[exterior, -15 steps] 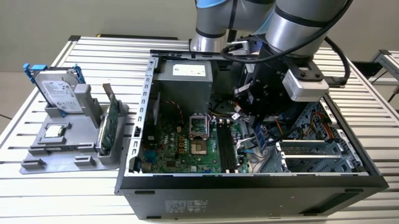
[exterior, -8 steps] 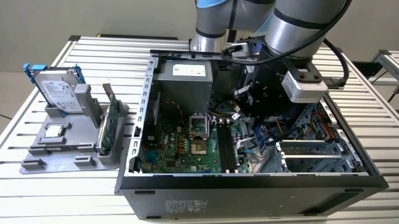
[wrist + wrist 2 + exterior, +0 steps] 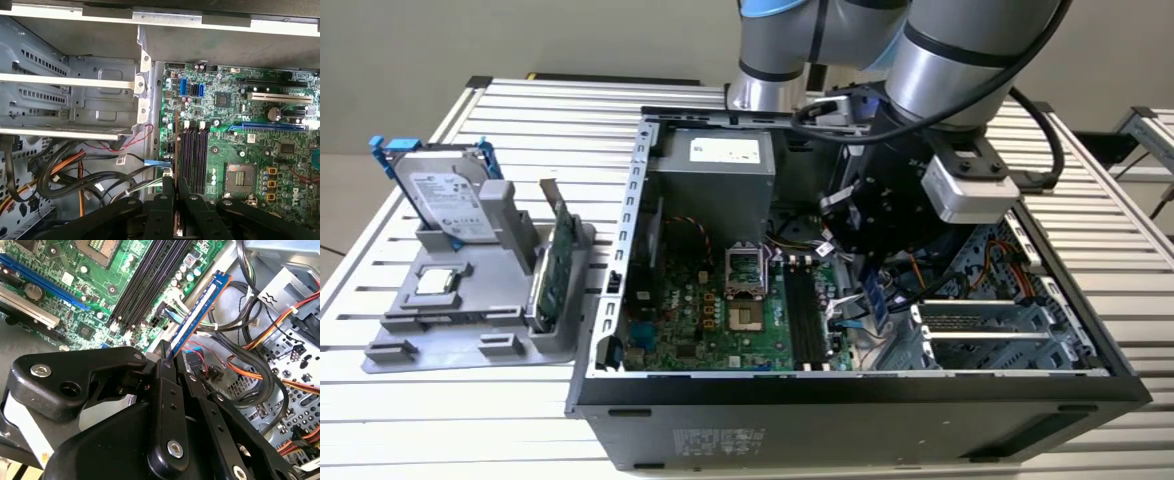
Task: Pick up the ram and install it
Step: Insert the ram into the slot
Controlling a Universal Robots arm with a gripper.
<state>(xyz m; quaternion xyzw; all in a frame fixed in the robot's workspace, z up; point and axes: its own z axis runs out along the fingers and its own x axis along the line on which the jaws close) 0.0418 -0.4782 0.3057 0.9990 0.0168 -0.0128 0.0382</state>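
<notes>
My gripper [image 3: 165, 354] is down inside the open computer case [image 3: 607, 300], shut on the ram [image 3: 200, 307], a slim blue-green stick seen nearly edge-on. In the first wrist view the ram [image 3: 176, 145] is a thin line running out from between the fingers of the gripper [image 3: 175, 186]. It lies parallel to the dark memory slots [image 3: 194, 155] and just beside them, on the side toward the cables. The slots [image 3: 145, 285] hold no stick. In the exterior view the gripper [image 3: 861, 285] hangs over the motherboard's edge near the slots [image 3: 803, 320].
A grey holder [image 3: 400, 345] at the exterior view's left carries a hard drive [image 3: 447, 195] in a blue frame, a green expansion card [image 3: 554, 275] and a processor chip [image 3: 438, 282]. Loose cables [image 3: 270, 365] and the metal drive cage [image 3: 65, 90] crowd the gripper's side. The processor socket [image 3: 740, 270] is nearby.
</notes>
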